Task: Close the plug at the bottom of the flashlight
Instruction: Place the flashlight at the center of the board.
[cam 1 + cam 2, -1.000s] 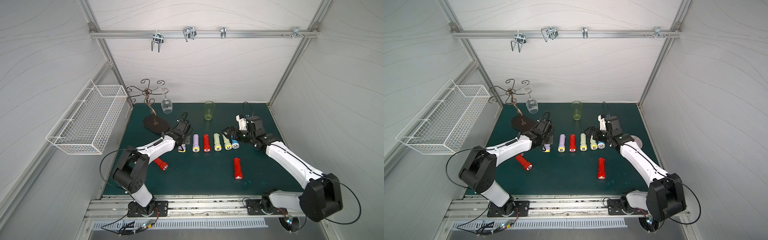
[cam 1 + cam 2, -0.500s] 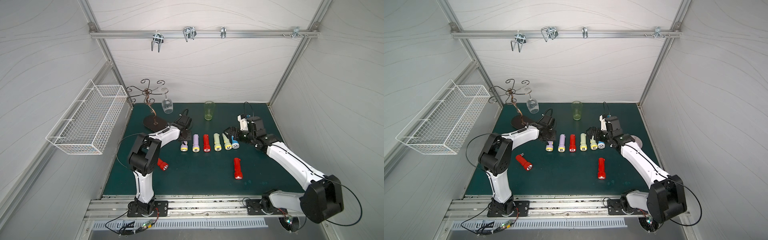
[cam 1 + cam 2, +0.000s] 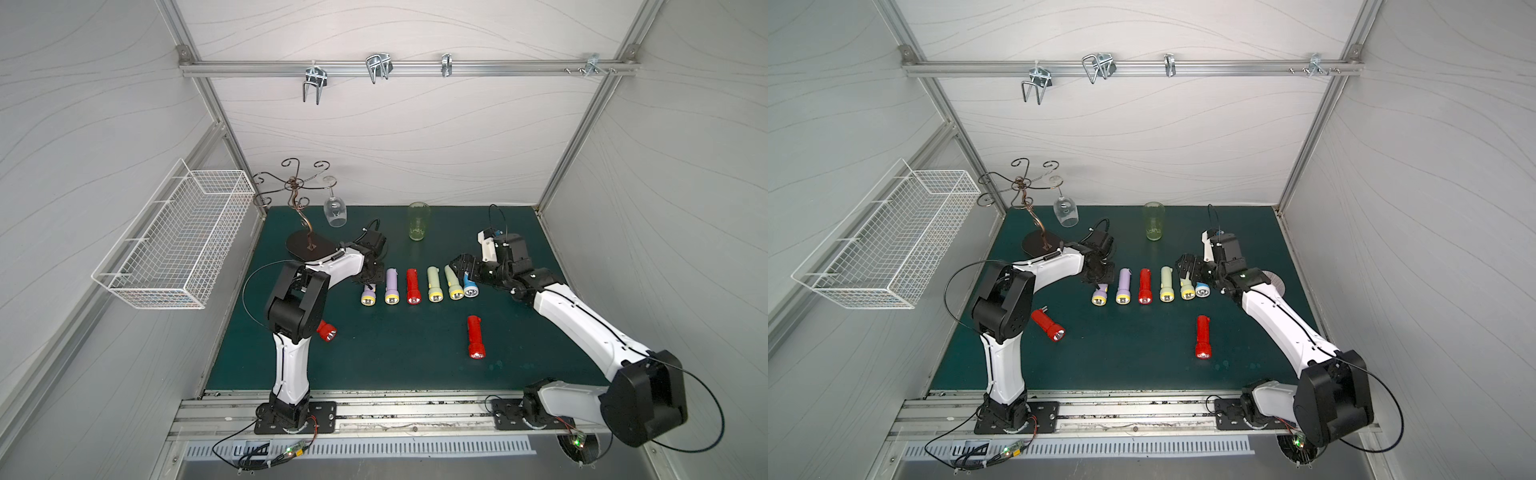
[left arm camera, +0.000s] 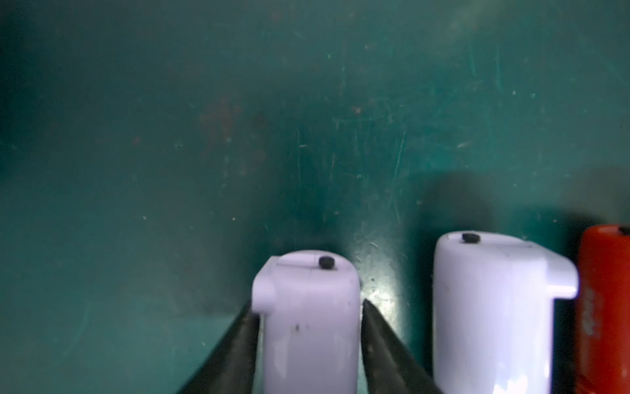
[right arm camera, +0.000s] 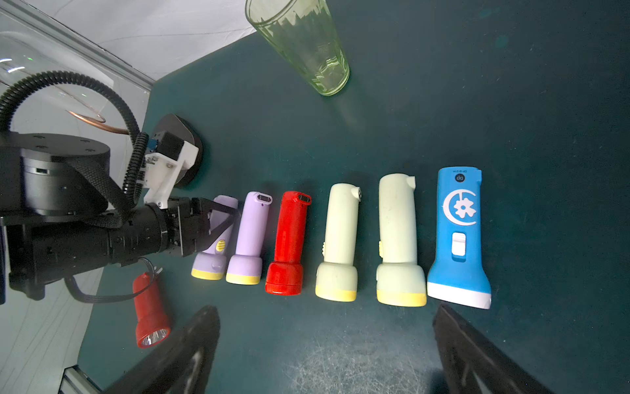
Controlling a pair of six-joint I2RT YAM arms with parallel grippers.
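Note:
Several flashlights lie in a row on the green mat. My left gripper (image 3: 371,279) (image 4: 306,303) straddles the tail of the leftmost one, a purple flashlight (image 3: 368,297) (image 3: 1099,298) (image 4: 306,334) (image 5: 208,266). Its jaws are open, with a thin gap showing at each side of the body. The plug (image 4: 300,262) on that tail end sits flush with the body. My right gripper (image 3: 461,266) (image 5: 325,308) hovers wide open and empty over the mat by the blue flashlight (image 3: 470,287) (image 5: 458,232).
The row also holds a second purple flashlight (image 3: 392,286), a red one (image 3: 412,286) and two pale green ones (image 3: 434,284). Loose red flashlights lie at the front right (image 3: 475,336) and by the left arm (image 3: 327,331). Green glass (image 3: 418,221), glass rack (image 3: 309,245) and wire basket (image 3: 178,245) stand behind and left.
My left arm has swung its elbow upright while the gripper stayed at the leftmost purple flashlight. Its jaws have widened off the body. The right arm has not moved.

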